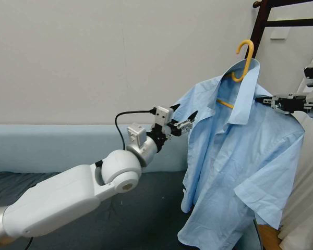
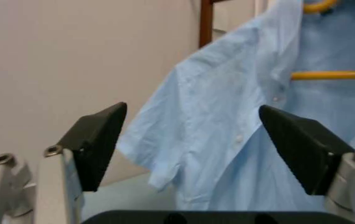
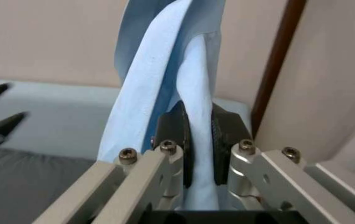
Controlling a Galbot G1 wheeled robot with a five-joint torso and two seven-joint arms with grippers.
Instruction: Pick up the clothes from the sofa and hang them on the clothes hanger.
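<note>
Head view: light blue shirt (image 1: 235,156) is seen draped on a yellow hanger (image 1: 243,60) over the right end of the sofa (image 1: 52,140). Right claw (image 1: 263,100) is clamped on its shoulder, left claw (image 1: 183,124) held apart beside the sleeve. Left wrist view: fingers (image 2: 99,140) are spread wide, shirt beyond. Right wrist view: fabric is pinched between pads (image 3: 179,140).

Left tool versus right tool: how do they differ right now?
The left tool is open and holds nothing; the right tool is shut on the light blue button-up shirt. The left tool is beside the shirt's sleeve edge; the right tool pinches its shoulder fabric. Both point at the shirt.
</note>
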